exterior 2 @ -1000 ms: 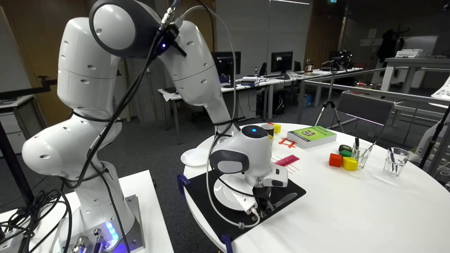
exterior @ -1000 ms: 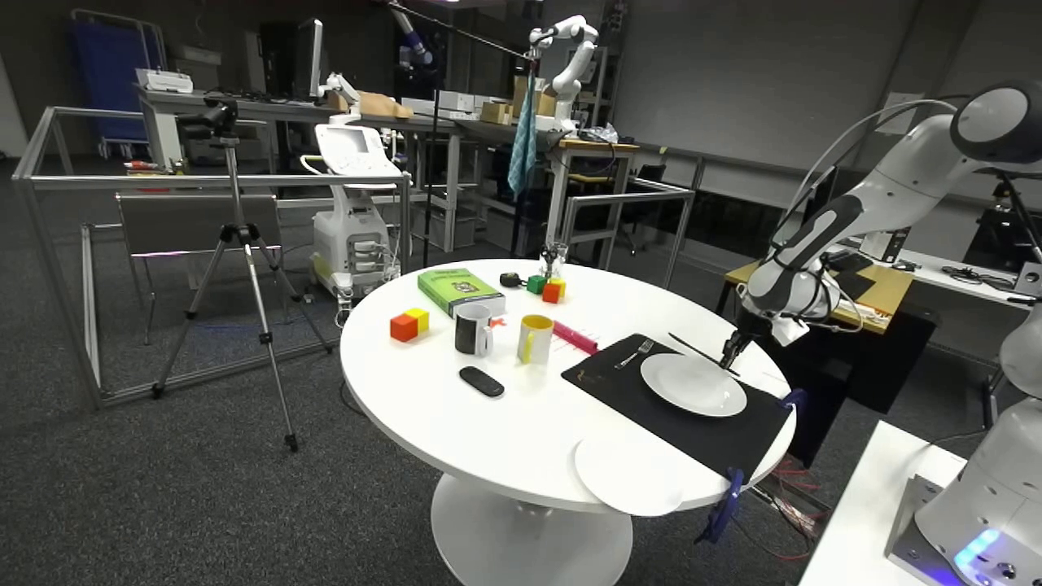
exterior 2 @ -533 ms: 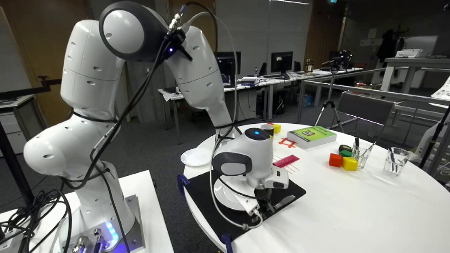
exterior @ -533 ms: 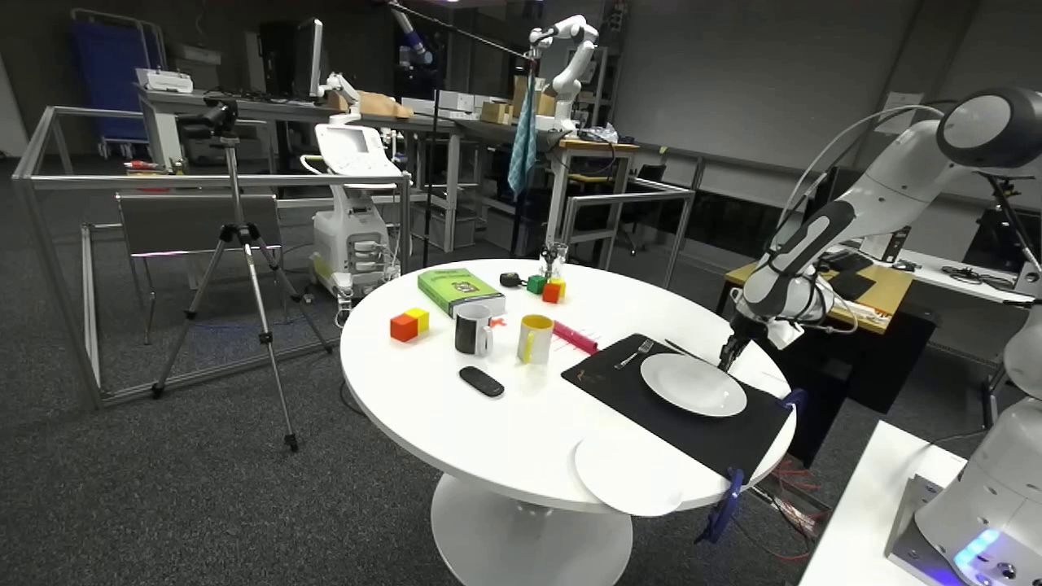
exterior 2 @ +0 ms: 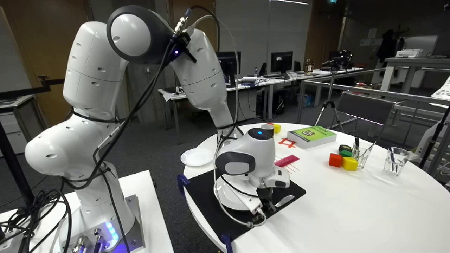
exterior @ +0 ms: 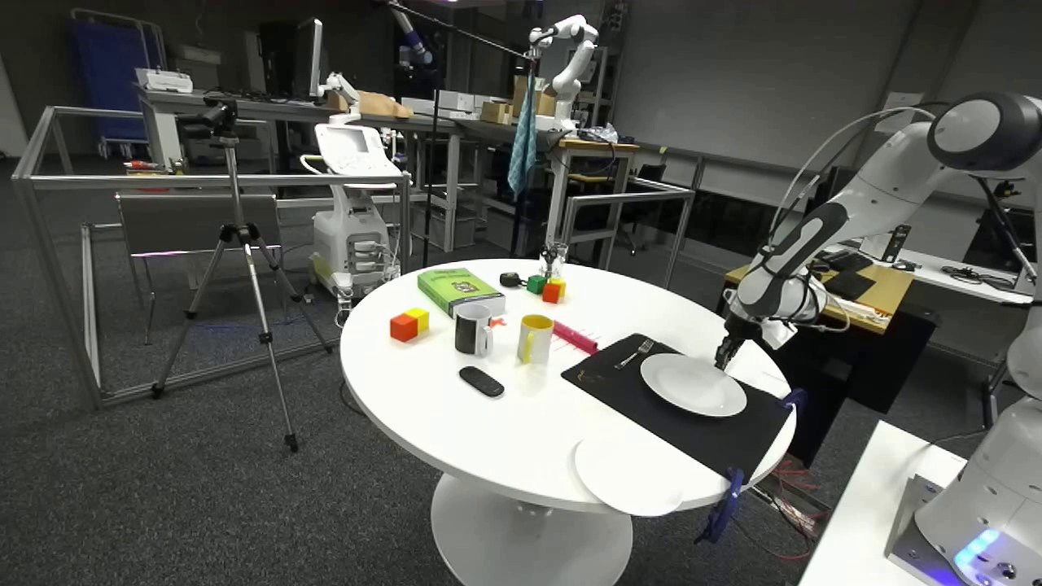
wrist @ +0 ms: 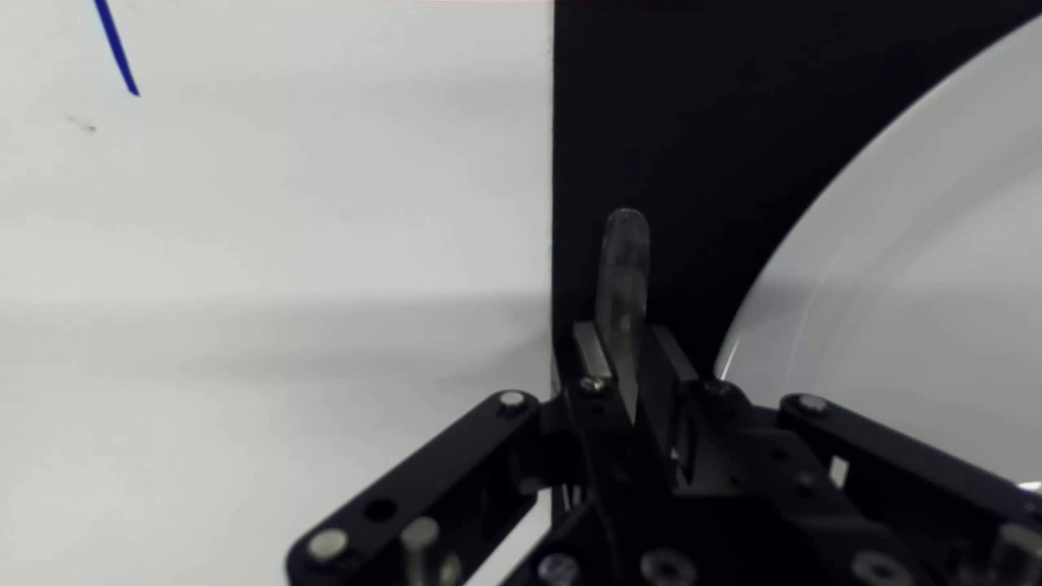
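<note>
The gripper (wrist: 628, 350) is drawn nearly together, its 2 fingers (wrist: 592, 352) standing close on each side of a knife (wrist: 625, 264), which it seems to pinch. The knife is over a strip of black mat (wrist: 692, 106) between the white table (wrist: 285, 203) and the plate (wrist: 879, 187); whether it rests there I cannot tell. Good handling probably means a level, unhurried motion, the knife parallel to the mat's edge and the fingers clear of the plate.

Round white worktop (exterior: 496, 431), black tool (exterior: 721, 365) just beside a white plate (exterior: 693, 386), black mat (exterior: 753, 435) under the plate, fork (exterior: 633, 356) on the mat, yellow-handled mug (exterior: 535, 340), black-and-white mug (exterior: 471, 330) near a green book (exterior: 461, 291)
</note>
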